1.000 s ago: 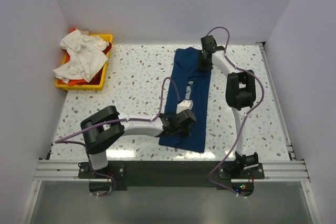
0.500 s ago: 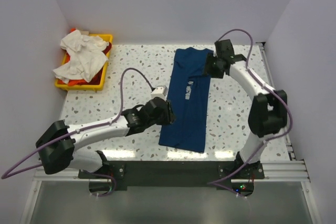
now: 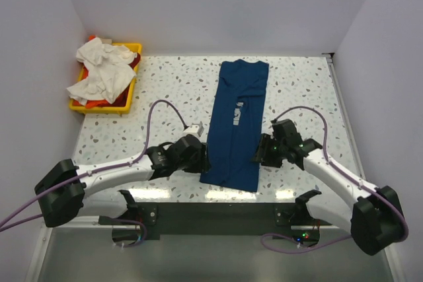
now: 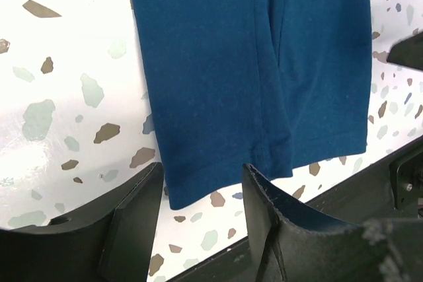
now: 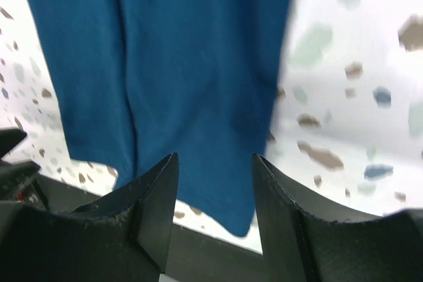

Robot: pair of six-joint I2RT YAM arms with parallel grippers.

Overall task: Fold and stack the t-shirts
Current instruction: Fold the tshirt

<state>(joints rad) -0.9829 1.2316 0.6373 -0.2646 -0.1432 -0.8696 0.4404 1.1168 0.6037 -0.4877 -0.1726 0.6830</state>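
1. Top view. We list one dark navy t-shirt [image 3: 234,123] lying flat on the speckled desk [image 3: 172,90], folded into a long narrow strip that runs from the far edge toward the near edge, slightly right of centre. A small pale print shows near its middle.
2. Top view. The left tool [image 3: 200,159] sits low at the strip's near left edge. The right tool [image 3: 262,152] sits at its near right edge, opposite.
3. Top view. A yellow tray [image 3: 99,107] stands in the far left corner of the desk. It holds a crumpled white t-shirt [image 3: 102,70] heaped over an orange-red t-shirt [image 3: 94,37].
4. Left wrist view. The left tool [image 4: 198,179] is released, its fingers [image 4: 132,222] apart and gripping nothing. The near corner and hem of the navy t-shirt [image 4: 251,64] lie flat on the desk [image 4: 66,64] just beyond the gap.
5. Right wrist view. The right tool [image 5: 215,163] is released as well, fingers [image 5: 284,222] spread. The navy t-shirt [image 5: 172,64] fills the gap beyond them. Its hem corner lies on the desk [image 5: 344,84].
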